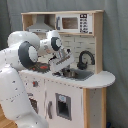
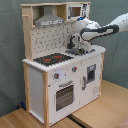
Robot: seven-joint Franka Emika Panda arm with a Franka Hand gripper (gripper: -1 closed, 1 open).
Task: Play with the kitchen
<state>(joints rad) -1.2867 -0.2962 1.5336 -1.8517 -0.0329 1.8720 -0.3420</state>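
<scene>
Both exterior views are being lit softly and evenly, with no strong glare being seen. Everything is being blurred a little, so small parts are being lost. In the first exterior view, no dark shadow is being cast under the range hood [image 1: 39, 26]. In the second exterior view, the grey curtain [image 2: 11, 60] is being shown dim, and the kitchen [image 2: 60, 75] is being shown brighter.
</scene>
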